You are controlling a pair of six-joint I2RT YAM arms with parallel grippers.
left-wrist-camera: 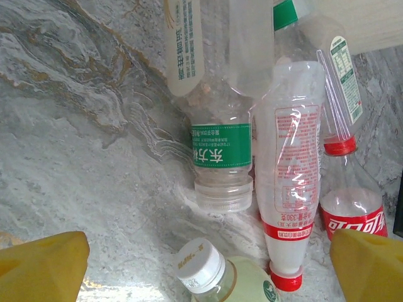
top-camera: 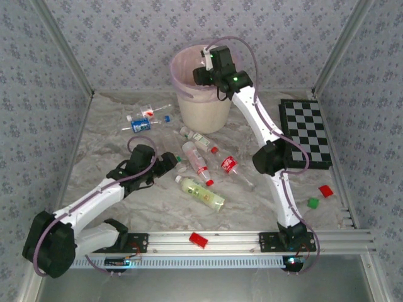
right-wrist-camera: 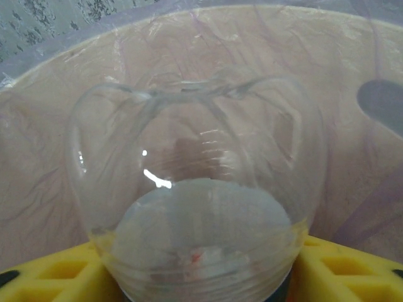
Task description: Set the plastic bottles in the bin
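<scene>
Right pincer (top-camera: 210, 60) is seen from above the arms, held over the mouth of the bin (top-camera: 189, 104), which stands at the far middle of the counter (top-camera: 113, 151). A whitish shape at its tip is probably a bottle, though the detail is too small to be sure. Left pincer (top-camera: 170, 163) is seen low, just beside a cluster of plastic bottles (top-camera: 196, 160) lying on the counter in front of the bin. A chequered board (top-camera: 308, 132) is seen to the right of the bin.

From the left wrist, the left pincer (left-wrist-camera: 208, 251) is shown wide open and empty, its yellow fingers (left-wrist-camera: 44, 267) at the lower corners. Beyond them a green-labelled bottle (left-wrist-camera: 220, 154) is seen, with a red-capped bottle (left-wrist-camera: 289, 182) just beside it, a cola bottle (left-wrist-camera: 352, 217) further right and a white-capped bottle (left-wrist-camera: 204, 267) nearest.

From the right wrist, the right pincer (right-wrist-camera: 198, 286) is shown opening on a clear bottle (right-wrist-camera: 195, 189), which is still between the yellow pads, and the bin's pink liner (right-wrist-camera: 50, 189) is seen behind it.
</scene>
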